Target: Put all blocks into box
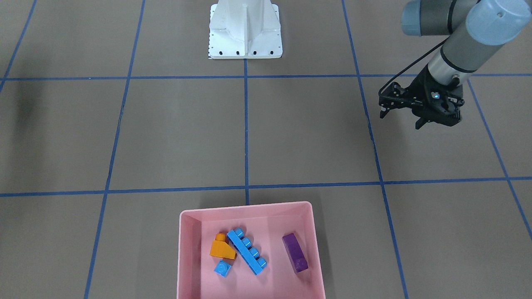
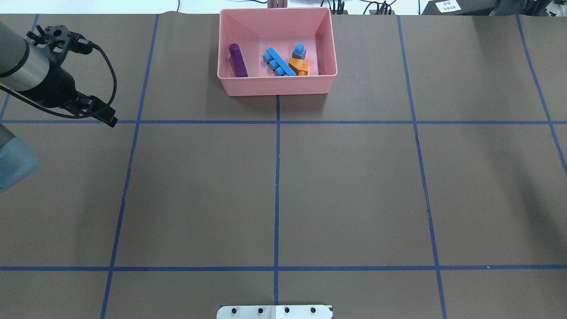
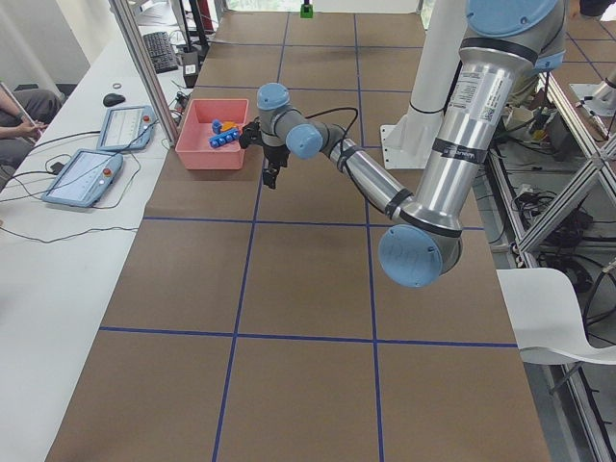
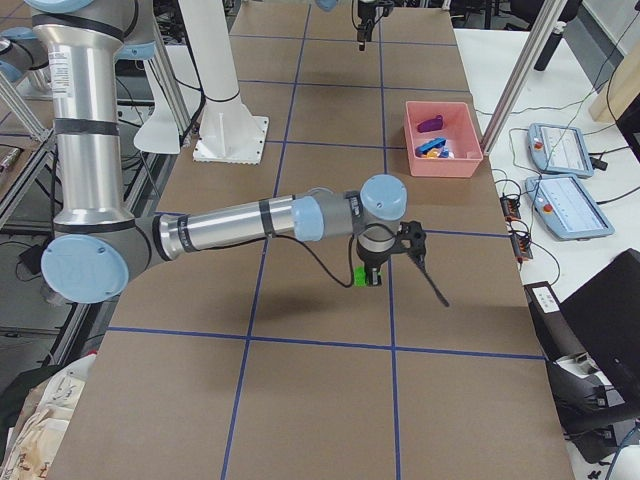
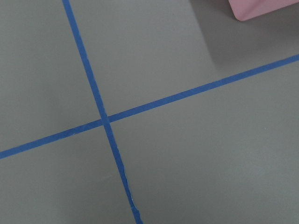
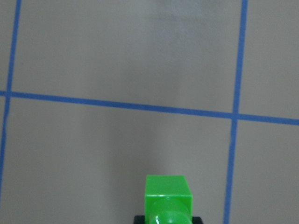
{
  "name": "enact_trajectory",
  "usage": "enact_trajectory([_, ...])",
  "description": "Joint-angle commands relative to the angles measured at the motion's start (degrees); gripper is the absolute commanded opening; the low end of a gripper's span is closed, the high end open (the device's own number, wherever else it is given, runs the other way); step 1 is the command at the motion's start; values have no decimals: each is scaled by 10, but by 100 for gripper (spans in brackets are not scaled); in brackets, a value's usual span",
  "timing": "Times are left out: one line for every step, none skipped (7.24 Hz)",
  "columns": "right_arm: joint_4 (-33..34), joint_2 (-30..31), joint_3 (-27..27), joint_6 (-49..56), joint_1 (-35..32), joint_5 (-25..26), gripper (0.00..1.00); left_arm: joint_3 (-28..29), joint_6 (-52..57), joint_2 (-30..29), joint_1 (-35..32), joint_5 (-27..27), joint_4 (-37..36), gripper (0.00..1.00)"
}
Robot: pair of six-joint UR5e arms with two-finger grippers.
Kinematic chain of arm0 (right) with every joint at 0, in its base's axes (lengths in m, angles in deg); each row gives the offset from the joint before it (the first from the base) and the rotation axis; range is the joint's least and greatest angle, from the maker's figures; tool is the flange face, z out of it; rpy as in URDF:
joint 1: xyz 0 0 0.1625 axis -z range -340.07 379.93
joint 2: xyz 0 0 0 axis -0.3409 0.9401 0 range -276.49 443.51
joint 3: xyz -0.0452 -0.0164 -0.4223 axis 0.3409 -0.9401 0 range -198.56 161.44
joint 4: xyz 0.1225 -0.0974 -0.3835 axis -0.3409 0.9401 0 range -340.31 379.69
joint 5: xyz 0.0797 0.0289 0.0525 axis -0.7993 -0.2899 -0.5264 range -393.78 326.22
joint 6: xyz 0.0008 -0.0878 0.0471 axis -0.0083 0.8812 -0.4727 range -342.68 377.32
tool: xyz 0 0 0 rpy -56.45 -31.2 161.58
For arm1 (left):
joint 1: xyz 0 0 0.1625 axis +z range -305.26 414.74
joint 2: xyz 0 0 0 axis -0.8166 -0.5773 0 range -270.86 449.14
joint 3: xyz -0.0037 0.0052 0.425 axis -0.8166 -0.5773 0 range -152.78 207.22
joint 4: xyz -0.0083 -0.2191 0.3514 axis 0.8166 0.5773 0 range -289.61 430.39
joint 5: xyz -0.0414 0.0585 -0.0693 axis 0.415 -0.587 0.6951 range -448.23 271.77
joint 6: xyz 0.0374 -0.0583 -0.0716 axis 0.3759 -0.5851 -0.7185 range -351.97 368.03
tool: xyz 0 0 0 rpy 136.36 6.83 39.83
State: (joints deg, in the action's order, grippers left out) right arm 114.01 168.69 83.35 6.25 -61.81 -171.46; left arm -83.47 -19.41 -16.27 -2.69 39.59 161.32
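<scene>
**Green two-stud block** point(image 6: 168, 196): clamped in the closed jaws of the right gripper point(image 4: 368, 270), above the table and well apart from the box point(image 4: 445, 165).

**Handling:** carry it over the low wall, then release low beside the orange point(image 1: 221, 248), tiny blue point(image 1: 223, 269), long blue point(image 1: 248, 251) and purple point(image 1: 295, 252) blocks lying inside.

**Surroundings:** the left gripper point(image 1: 401, 118), jaws apart and holding nothing, hangs on the box's far side, likely out of the way. The white robot base point(image 1: 245, 29) stands aside.

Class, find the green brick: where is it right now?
In the exterior right view, the green brick is in the right claw above the table, far from the pink box.
</scene>
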Motion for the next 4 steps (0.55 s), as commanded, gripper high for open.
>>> enact_trajectory([12,-124,-21,-155,73,1,0,-1,105,42,-61,4,-2,100])
enact_trajectory([12,-181,-37,-224,109,2,0,4,179,64,-99,15,-7,100])
enact_trajectory([12,-245,-69,-283,133,2,0,7,230,68,-136,42,-42,100])
enact_trajectory([12,-297,-103,-320,155,4,0,7,243,69,-145,51,-55,100])
